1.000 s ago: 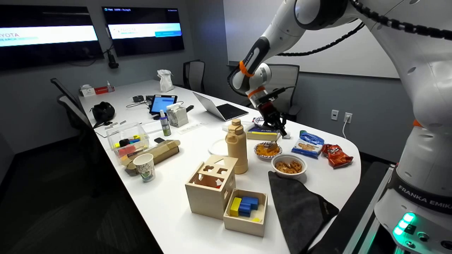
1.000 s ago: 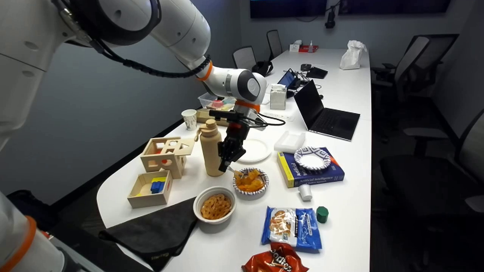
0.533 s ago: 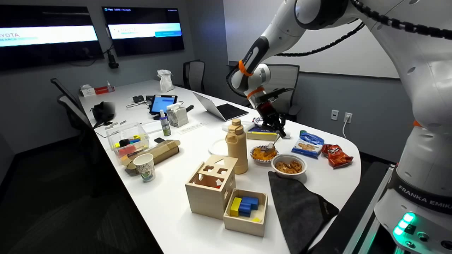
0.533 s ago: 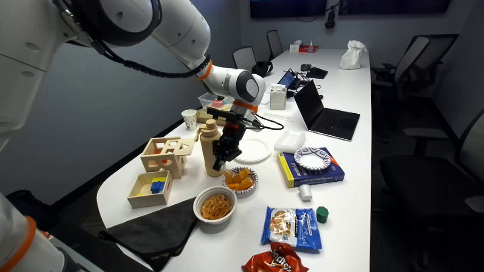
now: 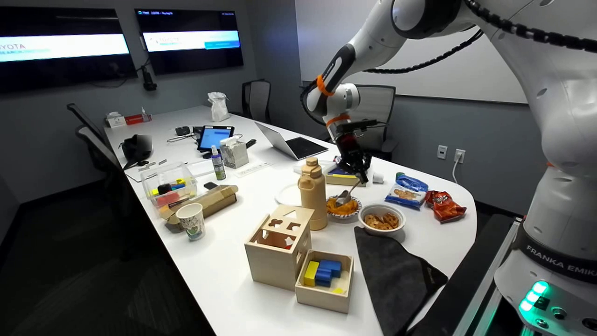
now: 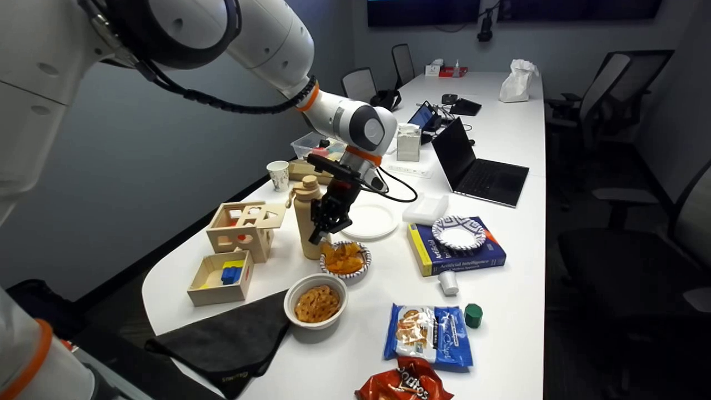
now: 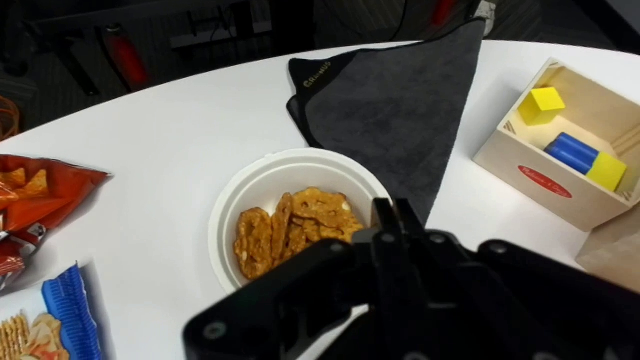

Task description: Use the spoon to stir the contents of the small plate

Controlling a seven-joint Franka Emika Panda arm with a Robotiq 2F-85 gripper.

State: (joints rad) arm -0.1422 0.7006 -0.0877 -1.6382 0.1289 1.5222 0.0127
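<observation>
The small plate [image 5: 344, 216] has a patterned pale rim and orange food, and stands on the table in front of the tan bottle; it also shows in an exterior view [image 6: 362, 269]. My gripper [image 5: 362, 178] is shut on the spoon [image 5: 344, 197], above the plate's edge. The spoon is tilted, with its bowl end in the food. In an exterior view the gripper [image 6: 318, 239] hides most of the spoon. In the wrist view the fingertips [image 7: 392, 204] are close together, and the spoon and small plate are hidden behind the gripper.
A white bowl of pretzel crisps [image 6: 289, 305] stands close to the small plate. The tan bottle [image 5: 313, 196] is right beside the plate. A book [image 6: 489, 255] bears a blue-and-white dish [image 6: 458, 236]. A blue packet [image 6: 427, 336], a red packet [image 6: 408, 383] and a dark cloth [image 6: 233, 339] lie nearby.
The small plate has slid toward the bottle. My gripper has moved the same way with the spoon, whose bowl end stays in the food.
</observation>
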